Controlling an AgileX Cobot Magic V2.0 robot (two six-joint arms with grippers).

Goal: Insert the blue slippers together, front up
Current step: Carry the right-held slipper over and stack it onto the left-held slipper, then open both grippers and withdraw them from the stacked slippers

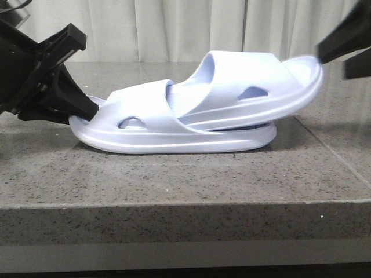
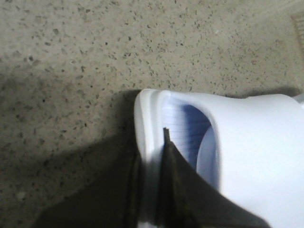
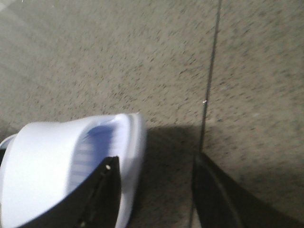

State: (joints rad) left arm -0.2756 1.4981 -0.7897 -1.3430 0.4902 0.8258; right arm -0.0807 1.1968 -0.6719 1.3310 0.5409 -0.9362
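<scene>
Two pale lavender-blue slippers lie nested on the stone table. The lower slipper (image 1: 174, 139) lies flat. The upper slipper (image 1: 243, 75) has one end pushed under the lower one's strap, and its other end is tilted up to the right. My left gripper (image 1: 87, 113) is shut on the lower slipper's left end; in the left wrist view (image 2: 151, 147) its fingers pinch the rim of that slipper (image 2: 256, 152). My right gripper (image 1: 333, 52) is open at the upper slipper's raised end. In the right wrist view (image 3: 154, 161) one finger is over that slipper's footbed (image 3: 42, 161) and the other is over the table.
The grey speckled stone table (image 1: 174, 179) has its front edge (image 1: 174, 202) close below the slippers. A seam (image 3: 211, 71) runs across the table to the right of them. A pale curtain (image 1: 145, 29) hangs behind.
</scene>
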